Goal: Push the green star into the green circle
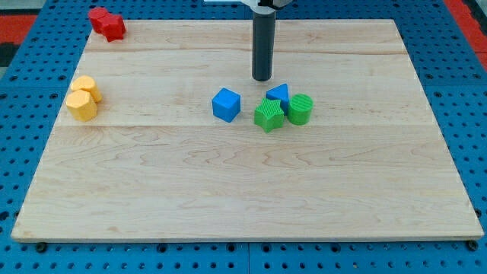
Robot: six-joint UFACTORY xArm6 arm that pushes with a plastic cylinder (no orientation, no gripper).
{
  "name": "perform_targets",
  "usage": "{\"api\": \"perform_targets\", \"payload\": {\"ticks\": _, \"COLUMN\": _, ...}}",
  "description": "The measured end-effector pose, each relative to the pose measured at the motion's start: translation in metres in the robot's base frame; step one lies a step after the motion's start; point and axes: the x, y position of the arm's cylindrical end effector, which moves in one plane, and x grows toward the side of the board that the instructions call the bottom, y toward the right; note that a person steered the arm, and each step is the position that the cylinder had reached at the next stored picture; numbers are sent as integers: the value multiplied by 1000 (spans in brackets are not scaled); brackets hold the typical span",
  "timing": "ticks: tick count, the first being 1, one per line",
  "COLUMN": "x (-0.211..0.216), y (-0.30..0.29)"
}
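Note:
The green star (268,113) lies near the board's middle, with the green circle (300,109) just to its right, the two touching or nearly so. A blue triangle block (279,93) sits right behind them, against both. My tip (262,78) is at the end of the dark rod, a little above the green star in the view and just left of the blue triangle, apart from all blocks.
A blue cube (226,104) lies left of the green star. Two yellow blocks (83,98) sit together at the board's left edge. Two red blocks (106,23) sit at the top left corner. The wooden board (243,198) rests on a blue pegboard.

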Motion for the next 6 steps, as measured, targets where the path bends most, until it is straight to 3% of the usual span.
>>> {"api": "perform_targets", "payload": {"ticks": 3, "x": 77, "y": -32}}
{"api": "perform_targets", "payload": {"ticks": 6, "x": 90, "y": 11}}
